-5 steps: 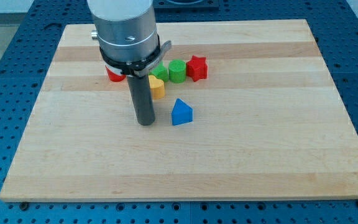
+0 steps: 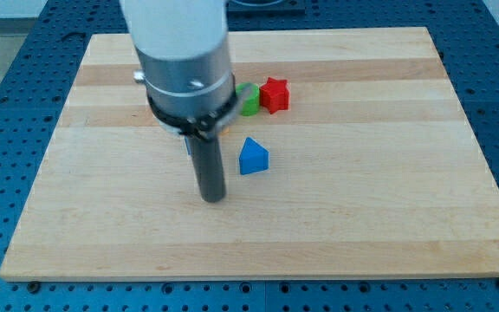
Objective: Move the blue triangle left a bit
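Currently my tip (image 2: 212, 198) sits on the wooden bench (image 2: 362, 217), to the view's left of the blue triangle (image 2: 252, 157) and slightly toward the view's bottom, near it but not touching. No hand on this rig, just the dark rod, so nothing is gripped. Blue triangle is near bench centre. Toward the view's top: red star (image 2: 274, 94) touching a green block (image 2: 249, 99) that my arm partly hides

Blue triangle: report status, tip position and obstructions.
My tip down on board, left of and below blue triangle, not touching. Triangle sits alone. Green block and red star above it, clear of leftward path.
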Robot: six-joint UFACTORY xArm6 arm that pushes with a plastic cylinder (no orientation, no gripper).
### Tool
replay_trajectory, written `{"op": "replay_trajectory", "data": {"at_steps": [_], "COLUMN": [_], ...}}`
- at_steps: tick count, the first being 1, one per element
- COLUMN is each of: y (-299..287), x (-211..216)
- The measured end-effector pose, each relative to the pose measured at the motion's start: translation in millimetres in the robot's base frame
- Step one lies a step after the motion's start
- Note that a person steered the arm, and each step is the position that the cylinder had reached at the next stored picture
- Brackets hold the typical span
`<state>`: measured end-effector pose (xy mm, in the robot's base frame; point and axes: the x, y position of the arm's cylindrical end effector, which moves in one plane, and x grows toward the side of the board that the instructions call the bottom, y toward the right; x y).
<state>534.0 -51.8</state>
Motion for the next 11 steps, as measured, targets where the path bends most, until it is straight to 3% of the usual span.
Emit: {"op": "replay_trajectory", "data": {"at_steps": [1, 3, 6, 8, 9, 11], "y": [60, 193, 202, 240, 219, 92], "x": [14, -19, -27, -44, -60, -61]}}
